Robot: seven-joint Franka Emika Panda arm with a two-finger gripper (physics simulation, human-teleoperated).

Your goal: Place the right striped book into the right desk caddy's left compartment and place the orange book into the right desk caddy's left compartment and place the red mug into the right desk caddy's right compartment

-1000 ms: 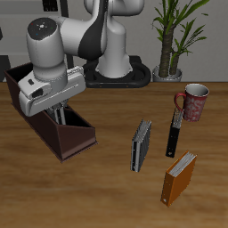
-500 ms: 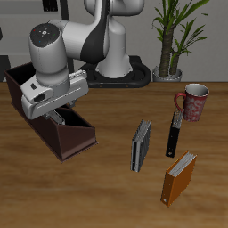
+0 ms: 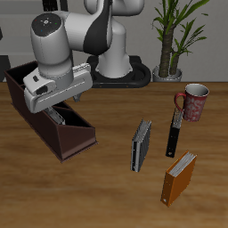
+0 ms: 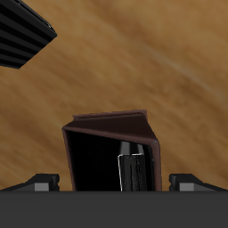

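Note:
The right desk caddy [image 3: 78, 139] is a dark maroon box on the table, and my gripper [image 3: 59, 110] hangs just above its low left compartment [image 4: 93, 165]. The gripper [image 4: 114, 183] is open, its fingertips [image 4: 40, 183] spread wide with nothing between them. In the wrist view the right striped book [image 4: 131, 169] stands on edge inside that compartment, against one wall. The orange book [image 3: 178, 176] stands near the table's front edge. Farther back, beside a thin black book [image 3: 175, 134], is the red mug [image 3: 193, 101]. The caddy's tall end [image 3: 18, 91] is partly behind my arm.
A darker grey striped book [image 3: 141, 144] lies between the caddy and the black book; its ribbed cover [image 4: 22, 36] also shows in the wrist view. A potted plant [image 3: 171, 40] and the robot's base [image 3: 114, 67] stand at the back.
The gripper has risen from the caddy's low section and drifted slightly back. The striped book stays inside the caddy; nothing else moved.

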